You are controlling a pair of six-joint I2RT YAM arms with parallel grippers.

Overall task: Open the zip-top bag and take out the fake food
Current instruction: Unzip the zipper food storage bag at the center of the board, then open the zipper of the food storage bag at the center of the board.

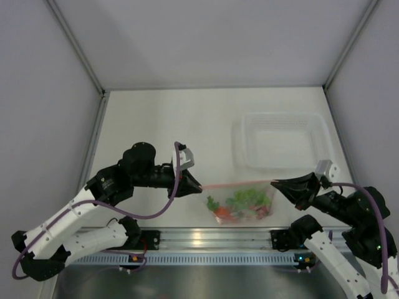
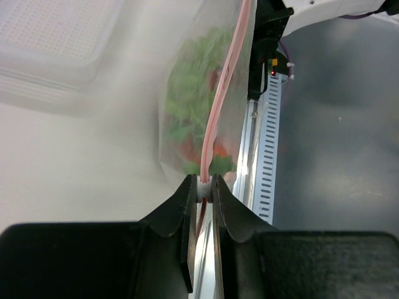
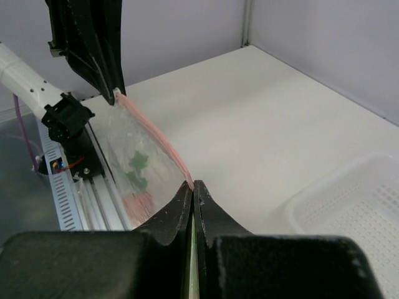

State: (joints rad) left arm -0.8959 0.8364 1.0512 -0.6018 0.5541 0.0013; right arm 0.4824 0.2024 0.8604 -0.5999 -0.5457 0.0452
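I'm seeing the zip-top bag [image 1: 249, 190] as thin, clear, faintly cloudy plastic film with a smooth pink zip strip [image 2: 219, 106]. The left tool [image 2: 201, 187] and right tool [image 3: 193, 187] are looking like matt black plastic. The tabletop [image 1: 168, 118] is showing smooth matt white, the tub [image 1: 280, 116] translucent plastic with a finely dotted floor, and the slotted rail [image 1: 206, 237] is gleaming as bare metal.

bag [image 1: 240, 198]: near front edge of table [image 1: 156, 118], centre-right, strung btwn both grippers
L gripper [image 1: 198, 185]: at bag's top left corner
R gripper [image 1: 274, 183]: at bag's top right corner
food [image 1: 242, 205]: in bag, at bottom
tub [image 1: 246, 143]: on table, behind bag, right side
rail [image 1: 206, 237]: just in front of bag
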